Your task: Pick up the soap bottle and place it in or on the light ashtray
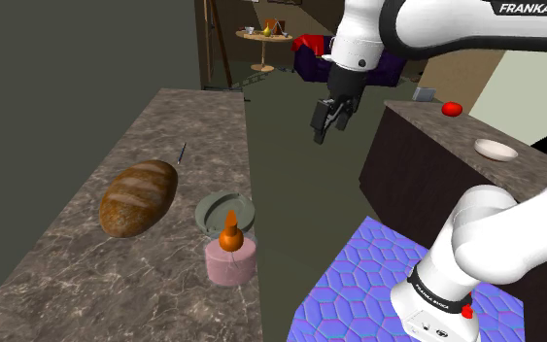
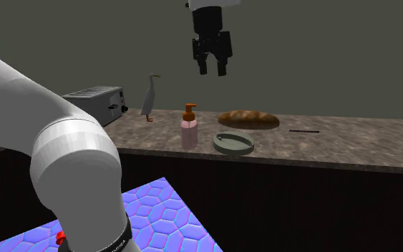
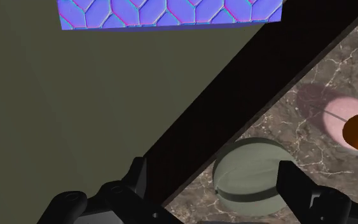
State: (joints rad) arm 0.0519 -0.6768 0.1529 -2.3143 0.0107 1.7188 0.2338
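**Asker:** What's the biggest thing under you?

**Me:** The marble counter (image 1: pixel 67 255), a long veined slab on a dark cabinet. A blue hex-patterned floor mat (image 1: pixel 358 282) lies beside it, near my stand.

**Asker:** And what's on the slab?

**Me:** At the second exterior view's far left stands a silver toaster (image 2: pixel 92 102). Next in size is a loaf of bread (image 1: pixel 140 197), brown and crusty, lying on the far side of the counter in that view. Nearer its front edge sits the ashtray (image 1: pixel 225 211) – round and grey-green.

**Asker:** Where's the soap bottle?

**Me:** The soap bottle (image 1: pixel 230 255) stands upright on the counter, with a pink body and an orange pump. It is just beside the ashtray, on its left in the second exterior view, and there's a small gap between them. Nothing holds it.

**Asker:** And your gripper?

**Me:** My gripper (image 1: pixel 329 129) hangs well above the counter's front edge – fingers spread apart, nothing between them. Through my wrist camera the ashtray lies far below, with the bottle off to one side of it.

**Asker:** Anything smaller?

**Me:** A thin dark stick (image 2: pixel 303 131) lies flat, right of the loaf in the second exterior view. I can't tell what it is.
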